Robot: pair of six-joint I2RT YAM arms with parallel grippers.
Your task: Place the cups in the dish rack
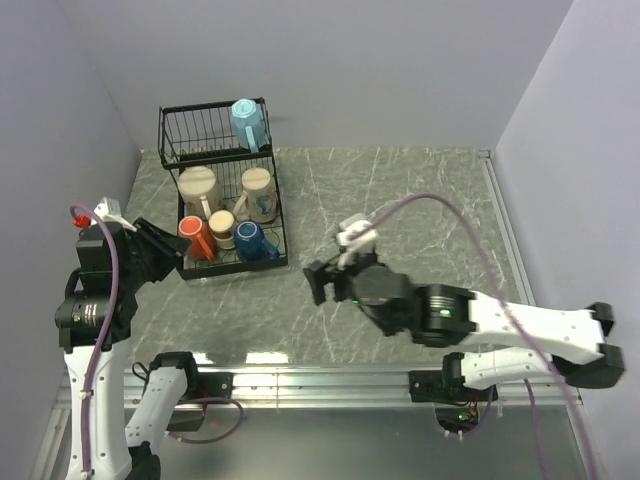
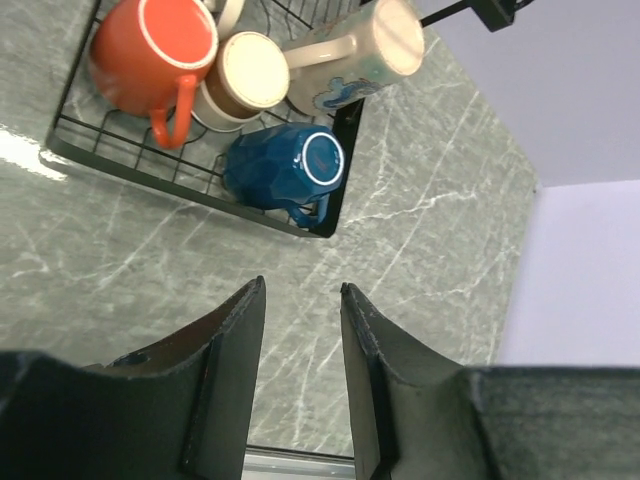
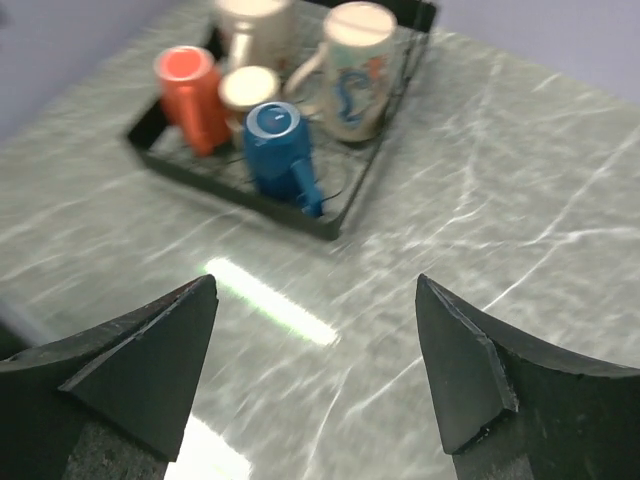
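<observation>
Black wire forms the dish rack (image 1: 236, 270), which stands at the far left of the grey marbled table (image 1: 420, 200). The right gripper (image 3: 316, 285) hangs over bare table well to the rack's right, jaws wide apart and empty. The left gripper (image 2: 302, 292) hovers just off the rack's left side, jaws partly apart with nothing between them. Two cream mugs (image 1: 258, 190) stand on the lower tier and a light blue mug (image 1: 248, 124) rests on the upper shelf. The orange-red mug (image 1: 196, 237), dark blue mug (image 2: 285, 170) and small beige cup (image 1: 221, 228) sit nearest the left gripper.
</observation>
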